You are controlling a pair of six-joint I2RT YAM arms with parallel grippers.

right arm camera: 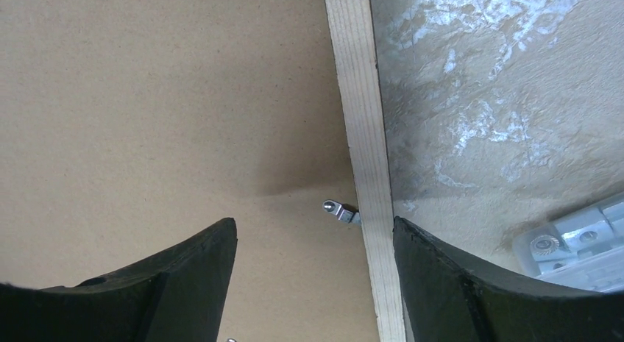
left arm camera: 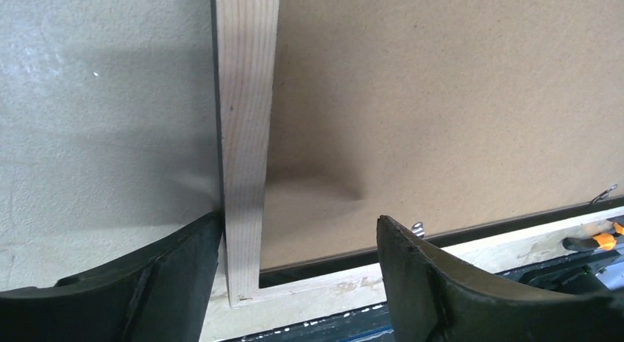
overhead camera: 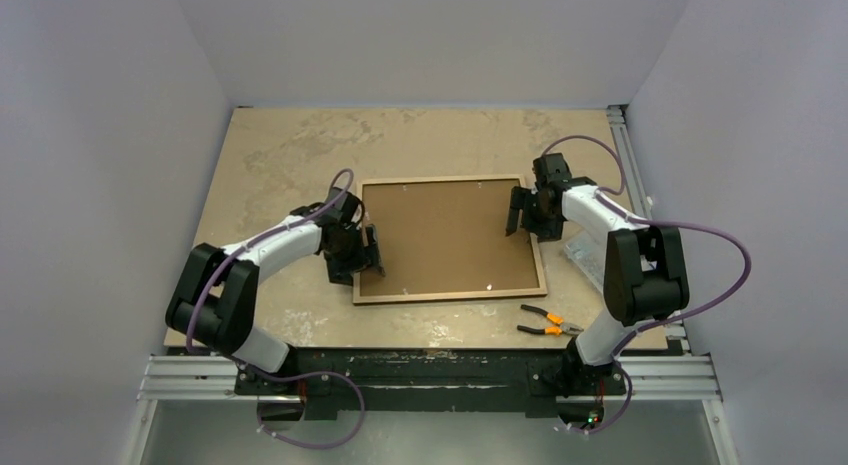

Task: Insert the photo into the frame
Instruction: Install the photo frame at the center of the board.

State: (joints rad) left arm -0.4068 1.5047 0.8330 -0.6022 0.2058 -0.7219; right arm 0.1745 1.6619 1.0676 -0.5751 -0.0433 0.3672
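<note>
The frame (overhead camera: 447, 297) lies face down mid-table, its light wood back rails up, with the brown backing board (overhead camera: 445, 235) seated inside it. The photo is hidden. My left gripper (overhead camera: 362, 253) is open and straddles the frame's left rail (left arm camera: 246, 136) near the near-left corner, one finger outside the rail, the other over the board (left arm camera: 441, 99). My right gripper (overhead camera: 528, 211) is open and straddles the right rail (right arm camera: 364, 151), one finger over the board (right arm camera: 162, 107), the other just outside the rail. A small metal retaining tab (right arm camera: 340, 210) sits on the board at that rail.
Orange-handled pliers (overhead camera: 547, 323) lie on the table near the frame's near-right corner, and they also show in the left wrist view (left arm camera: 600, 239). A clear plastic box of metal hardware (right arm camera: 581, 243) lies right of the frame. Another metal tab (left arm camera: 603, 193) sits at the near rail.
</note>
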